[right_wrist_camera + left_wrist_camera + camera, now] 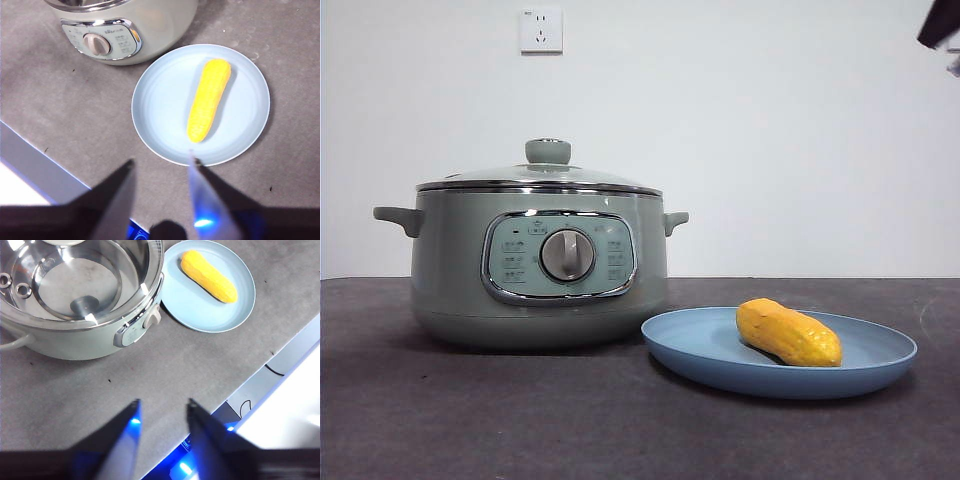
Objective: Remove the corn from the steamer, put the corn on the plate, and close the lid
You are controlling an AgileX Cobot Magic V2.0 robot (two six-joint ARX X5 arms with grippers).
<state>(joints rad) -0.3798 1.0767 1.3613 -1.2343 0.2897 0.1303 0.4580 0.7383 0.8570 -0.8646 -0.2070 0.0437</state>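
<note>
Lying on the wide light-blue round plate point(880, 365), the stubby yellow-orange corn point(788, 333) is delivered, and the domed glass lid point(542, 174) is seated on the sage-green steamer point(455, 280). Both the left end effector point(162, 407) and right end effector point(161, 159) are held open and empty above the table point(520, 420); all steps are judged complete, so only retraction is called for.

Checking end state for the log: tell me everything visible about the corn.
The corn is a short, stubby cob, yellow-orange and glossy, with rounded tapered ends and faint kernel rows. It lies on its side, whole, on the light-blue plate, resting on the plate's floor inside the rim, close to the centre. The plate sits beside the steamer, whose lid is on. Only the plate touches the corn; neither gripper holds it.
</note>
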